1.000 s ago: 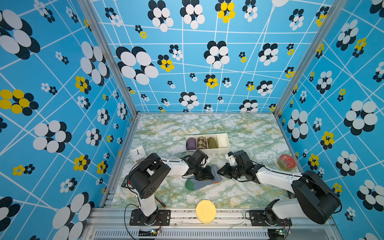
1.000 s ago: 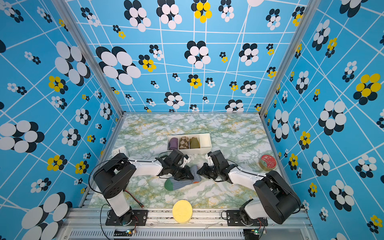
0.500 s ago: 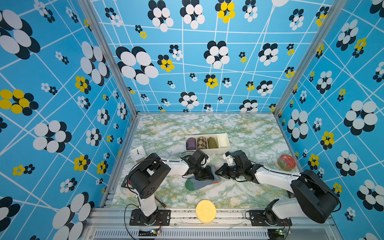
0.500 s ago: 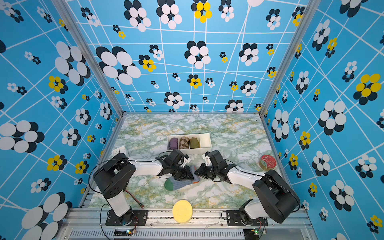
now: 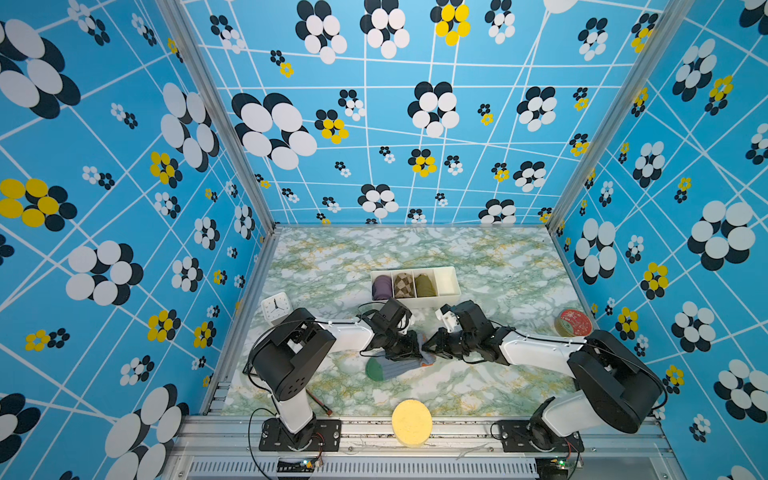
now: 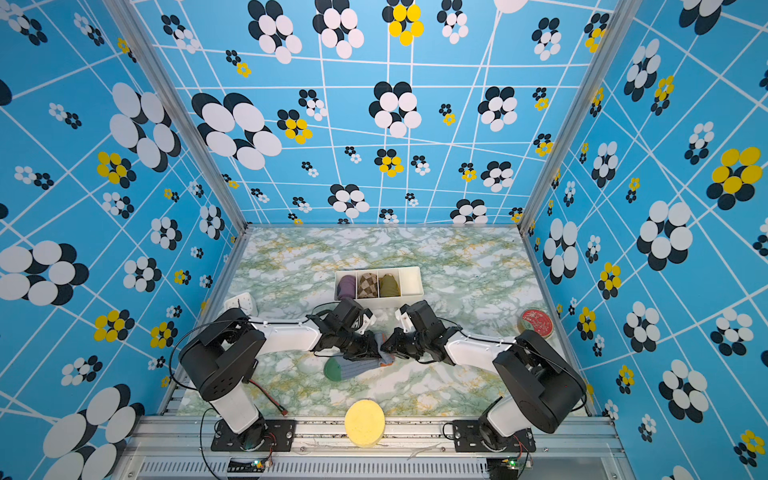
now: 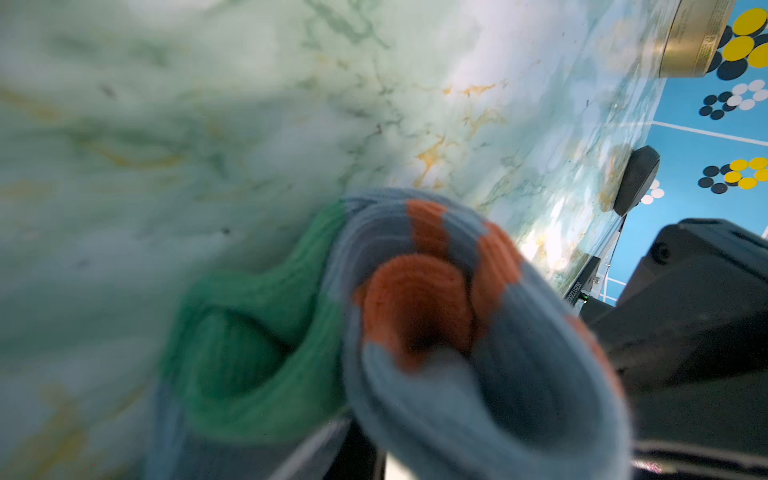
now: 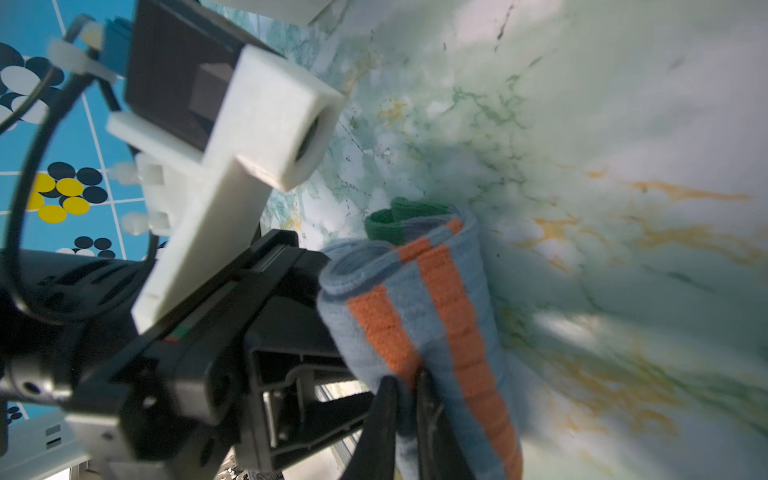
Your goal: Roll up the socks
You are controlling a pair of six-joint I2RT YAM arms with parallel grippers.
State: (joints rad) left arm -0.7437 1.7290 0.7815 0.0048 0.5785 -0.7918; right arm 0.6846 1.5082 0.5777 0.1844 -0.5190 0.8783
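Note:
The socks (image 5: 392, 368) are grey-blue and ribbed, with a green toe and orange stripes. They lie partly rolled on the marble table, near the front middle in both top views. My left gripper (image 5: 409, 347) and right gripper (image 5: 432, 349) meet at their right, cuff end (image 6: 384, 360). In the left wrist view the orange cuff mouth of the socks (image 7: 419, 316) sits in the lower middle of the frame, and the fabric covers most of my left gripper (image 7: 374, 461). In the right wrist view my right gripper (image 8: 409, 411) pinches a fold of the striped socks (image 8: 453, 316) between its dark fingers (image 8: 386, 419).
A white divided tray (image 5: 446, 284) behind the grippers holds purple, checkered and olive sock rolls. A white clock (image 5: 276, 307) stands at the left. A red-lidded tin (image 5: 573, 322) sits at the right. A yellow disc (image 5: 411, 422) rests on the front rail.
My right gripper has edged left toward the left gripper at the socks' cuff end. The socks' green toe end has stayed in place.

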